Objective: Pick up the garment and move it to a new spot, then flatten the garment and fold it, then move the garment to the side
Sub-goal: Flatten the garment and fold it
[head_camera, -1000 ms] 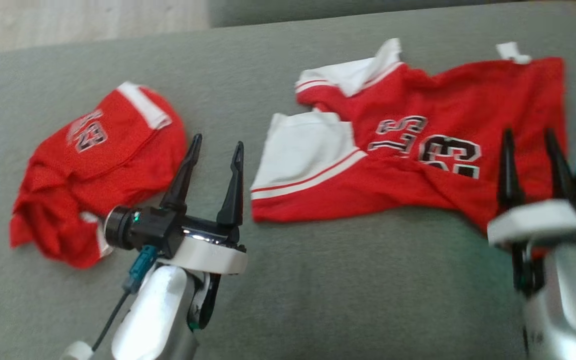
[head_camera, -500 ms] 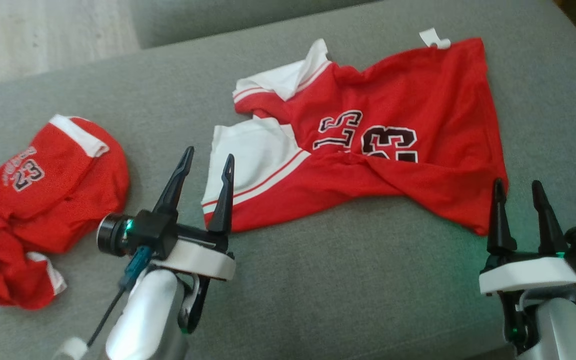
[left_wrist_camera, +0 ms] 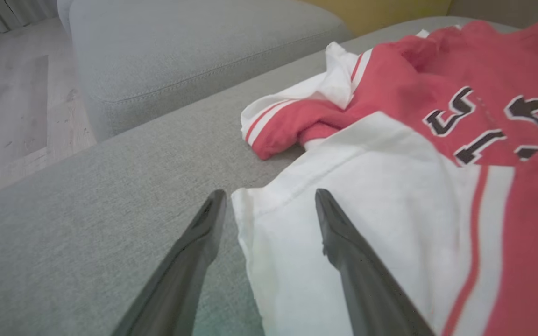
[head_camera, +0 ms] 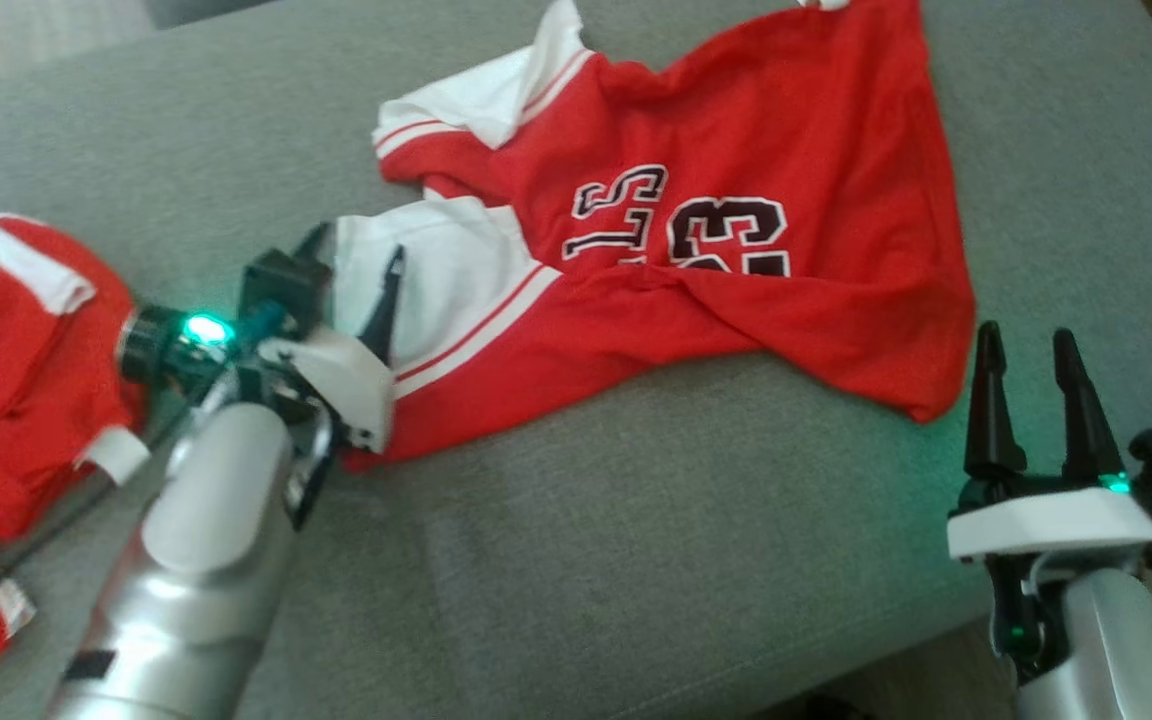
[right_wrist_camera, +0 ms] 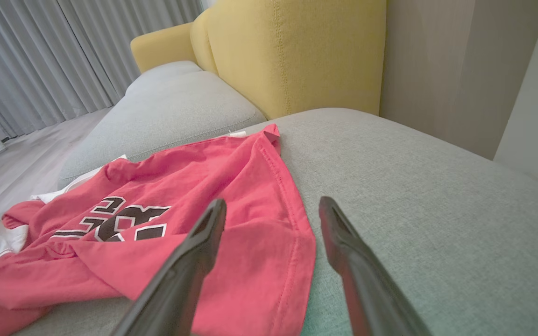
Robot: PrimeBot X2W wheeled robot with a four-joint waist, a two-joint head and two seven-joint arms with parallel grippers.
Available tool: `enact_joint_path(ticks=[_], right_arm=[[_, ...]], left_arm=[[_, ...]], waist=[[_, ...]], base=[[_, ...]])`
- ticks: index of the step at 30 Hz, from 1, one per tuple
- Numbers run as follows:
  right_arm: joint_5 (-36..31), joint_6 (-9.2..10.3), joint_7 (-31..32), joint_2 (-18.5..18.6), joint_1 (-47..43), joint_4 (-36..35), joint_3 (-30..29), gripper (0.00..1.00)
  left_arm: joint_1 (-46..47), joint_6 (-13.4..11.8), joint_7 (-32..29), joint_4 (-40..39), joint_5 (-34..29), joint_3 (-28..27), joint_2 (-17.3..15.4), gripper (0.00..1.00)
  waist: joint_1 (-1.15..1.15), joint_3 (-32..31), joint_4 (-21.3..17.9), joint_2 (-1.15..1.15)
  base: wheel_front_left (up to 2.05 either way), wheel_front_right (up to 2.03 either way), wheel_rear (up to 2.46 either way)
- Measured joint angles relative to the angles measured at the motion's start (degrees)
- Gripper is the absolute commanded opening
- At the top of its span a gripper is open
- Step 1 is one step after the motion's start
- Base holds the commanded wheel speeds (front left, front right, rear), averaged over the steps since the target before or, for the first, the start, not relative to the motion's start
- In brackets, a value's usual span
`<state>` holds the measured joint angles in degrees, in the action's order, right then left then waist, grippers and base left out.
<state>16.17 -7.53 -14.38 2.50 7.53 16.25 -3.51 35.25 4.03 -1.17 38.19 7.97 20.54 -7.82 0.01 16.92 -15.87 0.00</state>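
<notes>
**Left fingers now over the sleeve**

My head view has swung since half a second ago, but the left gripper (head_camera: 354, 252) has truly moved. It has tipped forward, and its wide-spread fingers straddle the corner of the white sleeve (left_wrist_camera: 390, 210). The jersey (head_camera: 786, 150) lies rumpled toward the far edge of the seat cushion (head_camera: 586, 520). The right gripper (head_camera: 1026, 340), wide and empty, hovers near the hem corner. A second red shirt (head_camera: 26, 340) sits at the left edge.

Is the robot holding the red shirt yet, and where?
No, nothing is held. The left hand is open over the white sleeve of the red shirt; the right hand is open near its corner.
</notes>
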Motion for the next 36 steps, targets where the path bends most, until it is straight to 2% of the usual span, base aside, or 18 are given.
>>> enact_joint_path(ticks=[5, 12, 13, 14, 15, 18, 21, 27, 32, 36], right_arm=[[0.67, 0.00, 0.00, 0.00, 1.03, -0.08, 1.12, 1.00], [0.99, 0.00, 0.00, 0.00, 1.03, -0.08, 1.08, 1.00], [0.99, 0.00, 0.00, 0.00, 1.03, -0.08, 1.05, 1.00], [0.99, 0.00, 0.00, 0.00, 1.04, -0.08, 1.03, 1.00], [0.98, 0.00, 0.00, 0.00, 1.04, -0.07, 1.03, 1.00], [0.89, 0.00, 0.00, 0.00, 1.04, 0.13, 0.82, 1.00], [0.45, 0.00, 0.00, 0.00, 1.04, 1.07, 0.89, 1.00], [-1.18, 0.00, 0.00, 0.00, 0.61, 5.75, 0.43, 1.00], [-1.00, 0.00, 0.08, 0.00, -0.12, 12.27, -0.94, 1.00], [2.60, 0.00, 0.78, 0.00, 0.01, 16.93, -0.85, 1.00]], left_arm=[[3.75, -1.08, -2.37, 5.45, -0.58, -0.09, -1.66, 1.00], [5.78, -0.40, -3.39, 8.83, 0.30, -0.15, -1.86, 1.00], [6.30, 0.45, -3.88, 9.54, 0.96, -0.03, -1.82, 0.84], [6.58, 0.87, -3.88, 9.84, 1.14, 0.11, -1.82, 0.21], [6.80, 1.10, -3.86, 9.98, 1.15, 0.29, -1.81, 0.00], [6.77, 1.49, -1.99, 10.00, 1.20, 0.82, -1.60, 0.00], [6.51, 1.18, 2.68, 9.21, 1.19, 0.87, -1.75, 0.00], [6.21, 0.56, 12.10, 1.94, 0.77, 1.86, -1.88, 0.00], [2.22, 1.00, 14.40, -6.11, -0.04, 3.76, -3.09, 0.00], [-2.57, 0.58, 14.94, -13.21, -0.97, 4.77, -4.61, 0.00]], waist=[[0.00, 1.73, -2.27, 0.00], [-0.01, 2.18, -2.96, 0.00], [-0.01, 2.24, -2.95, 0.00], [-0.01, 2.26, -2.92, 0.00], [-0.01, 2.24, -2.88, 0.00], [-0.01, 2.05, -2.55, 0.00], [-0.01, 1.61, -1.86, 0.00], [-0.01, -0.22, 0.15, 0.00], [-0.01, -1.96, 2.10, 0.00], [-0.01, -3.12, 3.55, 0.00]], base=[[0.00, 0.00, 0.00], [0.00, 0.00, 0.00], [0.00, 0.00, 0.00], [0.00, 0.00, 0.00], [0.00, 0.00, 0.00], [0.00, 0.00, 0.00], [0.00, 0.00, 0.00], [0.00, 0.00, 0.00], [0.00, 0.00, 0.00], [0.00, 0.00, 0.00]])
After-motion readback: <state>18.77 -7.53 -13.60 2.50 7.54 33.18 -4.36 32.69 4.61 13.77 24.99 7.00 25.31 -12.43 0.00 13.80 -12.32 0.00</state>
